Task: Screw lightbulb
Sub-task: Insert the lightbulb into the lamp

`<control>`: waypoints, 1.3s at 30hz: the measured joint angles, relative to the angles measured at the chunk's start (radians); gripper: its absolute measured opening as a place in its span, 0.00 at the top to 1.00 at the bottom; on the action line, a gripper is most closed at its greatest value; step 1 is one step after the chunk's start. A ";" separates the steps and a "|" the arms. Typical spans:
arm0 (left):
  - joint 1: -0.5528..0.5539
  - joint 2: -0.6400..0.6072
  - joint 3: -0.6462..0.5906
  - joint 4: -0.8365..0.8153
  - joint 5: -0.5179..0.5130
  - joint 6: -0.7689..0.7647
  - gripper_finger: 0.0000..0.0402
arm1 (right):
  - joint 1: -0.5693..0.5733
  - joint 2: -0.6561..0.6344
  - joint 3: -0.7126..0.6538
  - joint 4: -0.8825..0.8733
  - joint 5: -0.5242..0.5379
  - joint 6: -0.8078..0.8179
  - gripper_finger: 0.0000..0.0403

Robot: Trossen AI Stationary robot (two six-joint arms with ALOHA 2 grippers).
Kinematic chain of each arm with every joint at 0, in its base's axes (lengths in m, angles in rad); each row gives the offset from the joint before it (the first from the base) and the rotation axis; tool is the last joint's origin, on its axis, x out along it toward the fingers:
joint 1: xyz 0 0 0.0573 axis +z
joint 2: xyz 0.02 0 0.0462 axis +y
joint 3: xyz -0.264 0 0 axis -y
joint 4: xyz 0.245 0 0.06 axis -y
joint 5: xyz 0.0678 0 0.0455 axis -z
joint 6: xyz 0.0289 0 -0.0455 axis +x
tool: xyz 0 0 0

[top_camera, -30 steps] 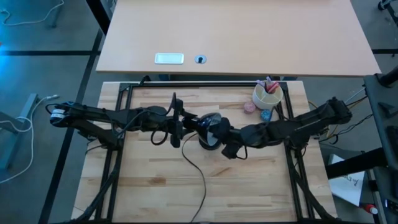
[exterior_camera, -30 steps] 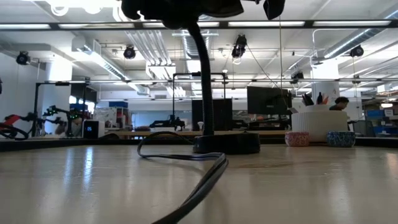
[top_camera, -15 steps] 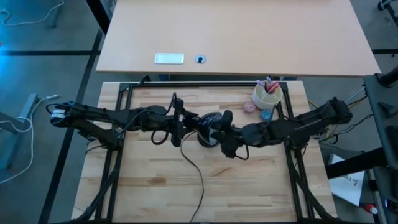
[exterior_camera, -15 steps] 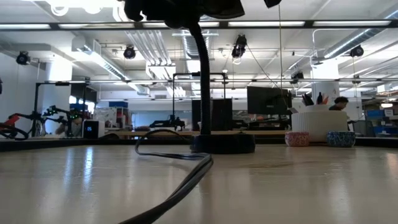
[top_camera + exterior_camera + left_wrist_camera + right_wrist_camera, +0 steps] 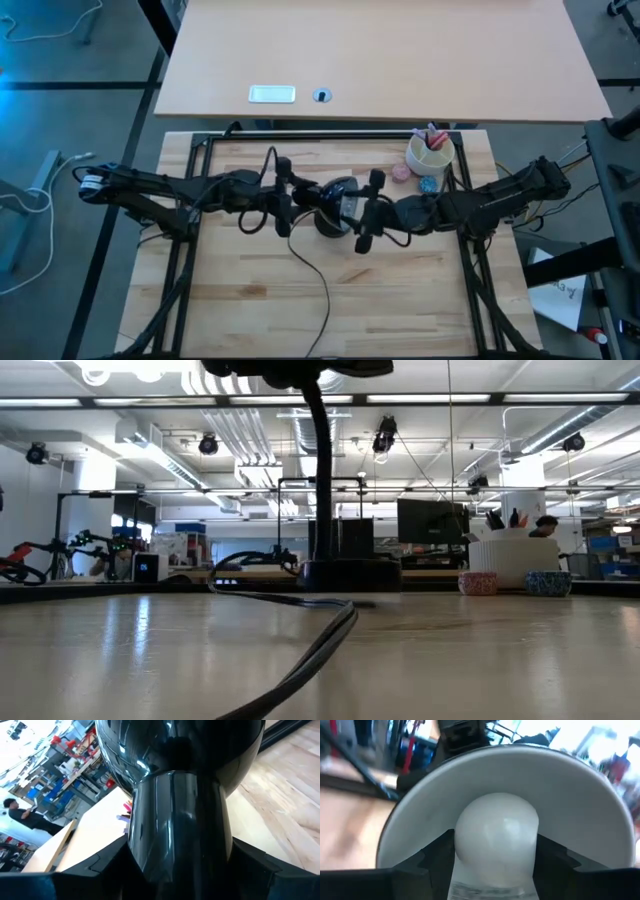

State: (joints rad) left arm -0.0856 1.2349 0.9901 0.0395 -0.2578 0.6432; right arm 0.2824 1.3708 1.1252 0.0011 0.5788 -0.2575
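Note:
The black desk lamp [image 5: 335,192] is held upright mid-table; the low view shows its base [image 5: 345,572], stem [image 5: 318,470] and cord [image 5: 300,650]. My left gripper [image 5: 298,193] comes from the table's left and is shut on the back of the lamp's head. My right gripper [image 5: 347,208] comes from the right and is shut on the white lightbulb [image 5: 497,837], which sits inside the shade's pale inner bowl [image 5: 510,770]. The bulb shows only in the right wrist view. My left gripper pinches the lamp's narrow glossy neck [image 5: 177,820], just behind the bulging shade, between its two fingers [image 5: 90,867], roughly level from the table's left. The lamp's base is a little off the table. My right gripper pinches the bulb's round globe [image 5: 470,845] between its two fingers [image 5: 432,860], one on either side, coming level from the table's right. The bulb's far end points into the shade; where it meets the socket is hidden.
A cream cup with pens [image 5: 431,152], a pink ball [image 5: 401,172] and a blue ball [image 5: 428,184] sit at the far right of the table. Black frame rails [image 5: 190,250] run along the table's sides. A second desk [image 5: 380,50] lies beyond the far edge.
My right gripper has turned about its own axis while shut on the bulb. The lamp's base has risen a little off the table, and the cord has shifted with it. My left gripper has kept hold of the lamp's head.

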 joint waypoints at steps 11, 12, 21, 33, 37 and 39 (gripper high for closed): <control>-0.023 -0.007 0.000 0.019 -0.017 -0.005 0.37 | -0.005 0.001 -0.001 0.035 0.001 0.578 0.49; -0.026 -0.007 0.000 0.020 -0.020 -0.005 0.37 | -0.005 0.001 0.000 0.037 0.001 0.628 0.49; -0.032 -0.009 -0.002 0.021 -0.021 0.000 0.37 | -0.006 -0.001 0.010 0.017 -0.003 1.050 0.47; -0.034 -0.018 -0.050 0.024 -0.039 -0.033 0.37 | -0.008 -0.044 0.009 -0.073 0.011 0.893 0.20; -0.033 -0.022 -0.058 0.018 -0.065 -0.028 0.28 | -0.008 -0.071 0.010 -0.103 0.024 0.827 0.13; -0.032 -0.024 -0.058 0.013 -0.079 -0.020 0.22 | -0.008 -0.076 0.009 -0.118 0.024 0.790 0.12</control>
State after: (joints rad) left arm -0.1177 1.2110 0.9325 0.0528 -0.3368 0.6232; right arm 0.2745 1.2945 1.1343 -0.1173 0.6025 0.5320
